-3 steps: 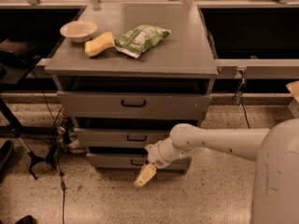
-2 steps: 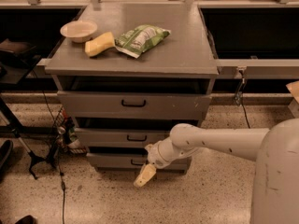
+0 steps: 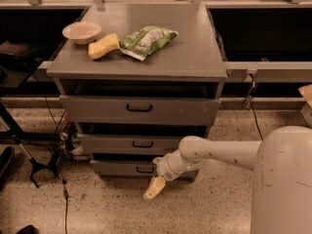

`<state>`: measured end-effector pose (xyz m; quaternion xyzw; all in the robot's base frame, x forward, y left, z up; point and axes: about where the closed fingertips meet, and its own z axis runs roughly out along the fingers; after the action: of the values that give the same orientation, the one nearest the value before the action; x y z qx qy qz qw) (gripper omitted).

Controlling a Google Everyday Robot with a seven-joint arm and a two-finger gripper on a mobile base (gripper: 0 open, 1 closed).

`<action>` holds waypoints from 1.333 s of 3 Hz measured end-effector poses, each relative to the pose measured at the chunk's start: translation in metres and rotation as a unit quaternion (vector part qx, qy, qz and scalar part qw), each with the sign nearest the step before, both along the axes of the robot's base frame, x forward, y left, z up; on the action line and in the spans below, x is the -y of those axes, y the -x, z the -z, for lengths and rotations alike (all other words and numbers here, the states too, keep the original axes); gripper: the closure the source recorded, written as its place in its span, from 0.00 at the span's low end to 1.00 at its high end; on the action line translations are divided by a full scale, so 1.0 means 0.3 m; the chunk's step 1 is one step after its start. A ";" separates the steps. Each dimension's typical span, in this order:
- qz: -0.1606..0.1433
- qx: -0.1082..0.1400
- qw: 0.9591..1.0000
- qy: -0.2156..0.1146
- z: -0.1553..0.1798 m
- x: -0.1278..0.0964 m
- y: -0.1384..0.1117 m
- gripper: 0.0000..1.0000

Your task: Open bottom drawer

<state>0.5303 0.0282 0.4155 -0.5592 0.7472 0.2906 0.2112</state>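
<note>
LOC: bottom drawer (image 3: 117, 167), lowest of three grey fronts, at floor level | HOLD: small black bar handle (image 3: 145, 169), centre | HANDLING: judged rigid, light, straight pull | CLAW: claw (image 3: 155, 187) just below-right of handle, not on it; open or closed, cannot tell

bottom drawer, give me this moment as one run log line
bottom drawer: looks closed | gripper: hanging just below its handle, no contact seen | stage: pre-grasp

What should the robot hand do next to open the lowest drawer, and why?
Probably lift the gripper up toward the black handle of the bottom drawer. It hangs just below the handle, over the floor, and does not seem to be hooked on it yet.
</note>
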 end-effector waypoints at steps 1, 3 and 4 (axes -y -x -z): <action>0.010 -0.017 1.000 -0.004 0.134 0.044 0.011 0.00; 0.054 -0.025 0.998 -0.006 0.381 0.048 -0.039 0.00; 0.077 -0.032 0.997 -0.004 0.485 0.025 -0.086 0.00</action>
<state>0.5561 0.0206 0.2701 -0.4895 0.7933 0.2940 0.2113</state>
